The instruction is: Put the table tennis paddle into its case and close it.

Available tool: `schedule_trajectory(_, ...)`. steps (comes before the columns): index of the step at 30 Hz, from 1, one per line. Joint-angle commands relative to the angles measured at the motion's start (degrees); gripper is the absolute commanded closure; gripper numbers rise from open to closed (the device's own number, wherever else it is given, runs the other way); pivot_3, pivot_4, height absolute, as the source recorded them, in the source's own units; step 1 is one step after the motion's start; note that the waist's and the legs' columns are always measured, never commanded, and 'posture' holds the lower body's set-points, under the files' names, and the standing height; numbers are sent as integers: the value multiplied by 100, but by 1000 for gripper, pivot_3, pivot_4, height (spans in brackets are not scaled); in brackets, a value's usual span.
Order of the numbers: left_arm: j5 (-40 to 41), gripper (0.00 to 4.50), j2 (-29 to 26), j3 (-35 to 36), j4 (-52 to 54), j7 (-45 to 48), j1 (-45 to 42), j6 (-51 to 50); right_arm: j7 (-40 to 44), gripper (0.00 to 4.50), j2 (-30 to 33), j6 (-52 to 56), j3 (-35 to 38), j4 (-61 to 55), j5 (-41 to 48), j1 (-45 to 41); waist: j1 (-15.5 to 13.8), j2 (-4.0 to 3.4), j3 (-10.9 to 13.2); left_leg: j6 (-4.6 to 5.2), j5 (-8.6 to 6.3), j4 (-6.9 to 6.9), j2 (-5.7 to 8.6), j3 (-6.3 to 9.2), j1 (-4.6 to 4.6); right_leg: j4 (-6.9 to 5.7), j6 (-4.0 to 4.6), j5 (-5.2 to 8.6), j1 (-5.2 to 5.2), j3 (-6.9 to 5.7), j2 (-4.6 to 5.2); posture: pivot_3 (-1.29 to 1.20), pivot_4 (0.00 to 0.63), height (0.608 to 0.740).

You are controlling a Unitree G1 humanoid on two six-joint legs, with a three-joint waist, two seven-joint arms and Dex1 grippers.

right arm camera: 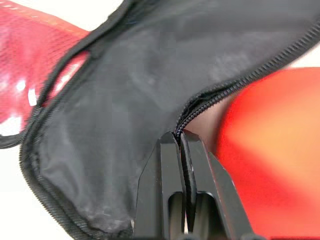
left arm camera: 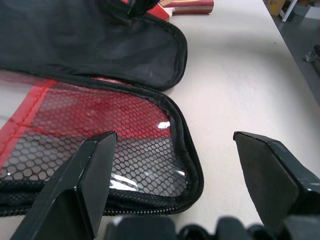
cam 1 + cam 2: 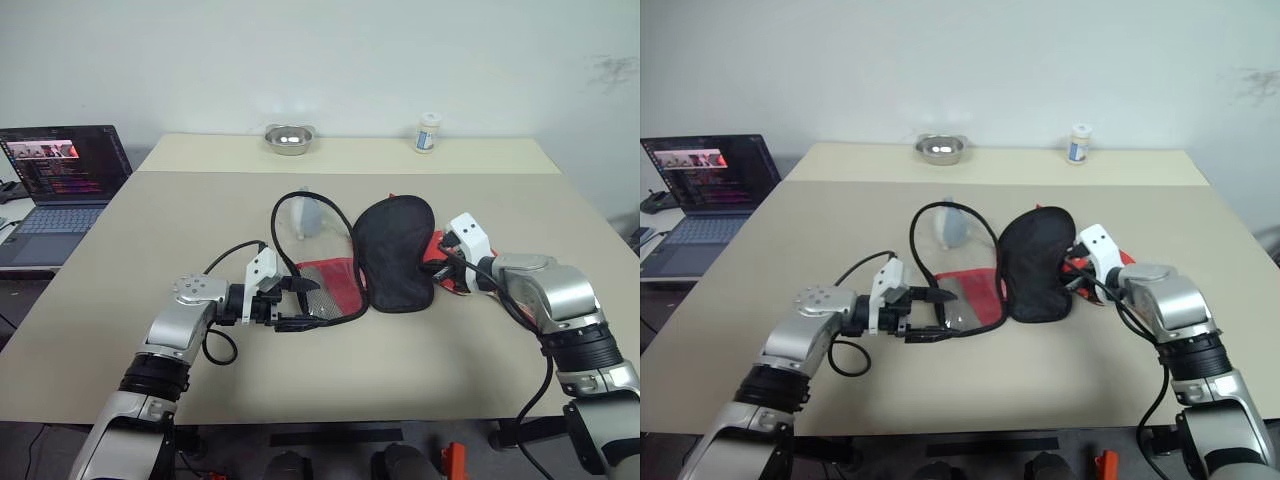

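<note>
1. Case lying unzipped mid-table, black flap folded over toward the right edge.
2. Right gripper clenched on the case's zipper edge.
3. Left gripper released, straddling the mesh corner.
4. Table tennis paddle just beside the black flap.

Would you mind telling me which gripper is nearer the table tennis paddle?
Right. The right gripper sits beside the table tennis paddle, shut on the case edge; the left gripper waits open at the case's far end.

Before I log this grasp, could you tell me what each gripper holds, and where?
Right gripper pinches the case at its zipper edge; left gripper holds nothing.
</note>
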State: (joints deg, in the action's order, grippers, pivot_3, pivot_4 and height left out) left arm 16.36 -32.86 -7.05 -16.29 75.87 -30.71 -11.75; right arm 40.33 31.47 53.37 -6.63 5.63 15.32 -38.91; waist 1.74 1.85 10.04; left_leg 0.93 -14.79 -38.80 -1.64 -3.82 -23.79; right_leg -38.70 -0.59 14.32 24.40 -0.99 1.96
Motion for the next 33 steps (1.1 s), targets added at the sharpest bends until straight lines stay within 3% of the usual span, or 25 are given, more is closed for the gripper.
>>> schedule_trajectory(1, 17, 407, 9, -13, 173, 45, -12, 119, 12, 3897, -132, -174, 3, -92, 33, -76, -1, 0, 0, 0, 0, 0, 0, 0, 0, -1, 0, 0, 0, 0, 0, 0, 150, 740)
schedule_trajectory(6, 9, 407, 15, -36, 179, 59, -12, 131, -66, 2231, -141, -410, 17, -51, -129, -74, -4, 0, 0, 0, 0, -1, 0, 1, 0, -1, 0, 0, 0, 0, 1, 0, 150, 740)
schedule_trajectory(12, 28, 407, 57, -72, 223, 50, -50, 99, 128, 209, 543, -662, 267, -154, -206, 117, -11, 0, 0, 0, 0, -1, 2, 0, -1, 0, 0, 0, 0, -1, 3, 0, 150, 740)
schedule_trajectory(13, 39, 407, 77, -79, 239, 48, -59, 82, 186, 51, 715, -630, 381, -250, -158, 194, -17, 0, 0, 0, 0, 0, 2, 1, -1, 2, 0, 0, 0, -2, 3, 0, 150, 740)
schedule_trajectory(18, 51, 407, 186, -148, 243, 36, -110, 59, 425, 51, 1415, 23, 1355, -1157, 449, 1014, -51, 0, 1, 0, 0, 1, 3, 2, -7, 9, 0, 0, 0, -4, 3, 0, 150, 740)
schedule_trajectory(22, 32, 407, 269, -204, 181, 64, -178, 81, 254, 51, 1679, 164, 1711, -1235, 440, 1632, -64, 2, 1, 0, 0, -1, 2, 4, 0, 10, -2, 0, -8, -4, 3, 0, 150, 740)
schedule_trajectory(26, -7, 407, 380, -262, 52, 110, -312, 129, 243, 51, 1787, 13, 1709, -886, 350, 1917, -30, 1, 1, 0, 0, -1, 1, 1, 9, 8, -16, 9, -13, 0, 0, 0, 150, 740)
schedule_trajectory(33, -53, 407, 461, -309, -163, 223, -476, 225, 304, 51, 1702, -663, 1118, 273, -76, 1317, -6, 1, 1, 0, 0, -2, -1, -5, 13, 7, -16, 9, -13, 10, -33, 0, 150, 740)
